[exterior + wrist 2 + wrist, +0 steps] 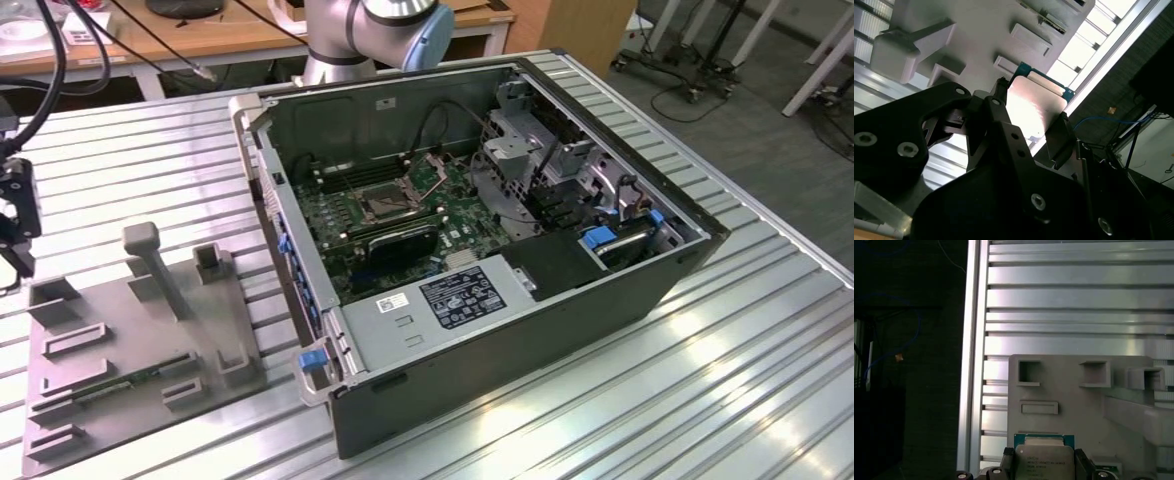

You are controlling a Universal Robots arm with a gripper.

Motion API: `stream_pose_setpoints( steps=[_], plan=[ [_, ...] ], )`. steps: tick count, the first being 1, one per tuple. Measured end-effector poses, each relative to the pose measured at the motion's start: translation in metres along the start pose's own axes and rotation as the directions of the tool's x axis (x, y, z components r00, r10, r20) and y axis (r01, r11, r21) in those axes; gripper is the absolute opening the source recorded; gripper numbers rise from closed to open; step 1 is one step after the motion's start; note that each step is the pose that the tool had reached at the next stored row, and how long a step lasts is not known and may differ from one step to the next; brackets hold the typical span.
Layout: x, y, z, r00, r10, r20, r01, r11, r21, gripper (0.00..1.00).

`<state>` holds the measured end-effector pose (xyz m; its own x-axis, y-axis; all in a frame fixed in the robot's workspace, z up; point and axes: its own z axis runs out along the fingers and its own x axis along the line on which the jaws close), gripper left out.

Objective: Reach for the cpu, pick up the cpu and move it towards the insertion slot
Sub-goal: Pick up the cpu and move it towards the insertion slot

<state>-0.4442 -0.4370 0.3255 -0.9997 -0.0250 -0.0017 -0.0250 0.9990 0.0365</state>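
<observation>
The cpu, a pale silvery square chip with a green edge, sits between two black fingers of my gripper, which is shut on it. The second wrist view shows the same grip, with the cpu held from both sides by my gripper over the grey tray. In the exterior view my gripper hangs at the far left, above the table beside the tray. The insertion slot, a silver-framed socket with a dark centre, lies on the green board inside the open computer case.
The grey tray has upright posts and recesses, one holding a green memory stick. The black computer case lies open on the ribbed metal table. The table edge runs next to the tray.
</observation>
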Motion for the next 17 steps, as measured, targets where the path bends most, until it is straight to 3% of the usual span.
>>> stream_pose_setpoints(
  steps=[17],
  plan=[
    [0.0000,0.0003,-0.0099,1.0000,0.000,0.0000,0.000,1.0000,0.0000,0.55]
  ],
)
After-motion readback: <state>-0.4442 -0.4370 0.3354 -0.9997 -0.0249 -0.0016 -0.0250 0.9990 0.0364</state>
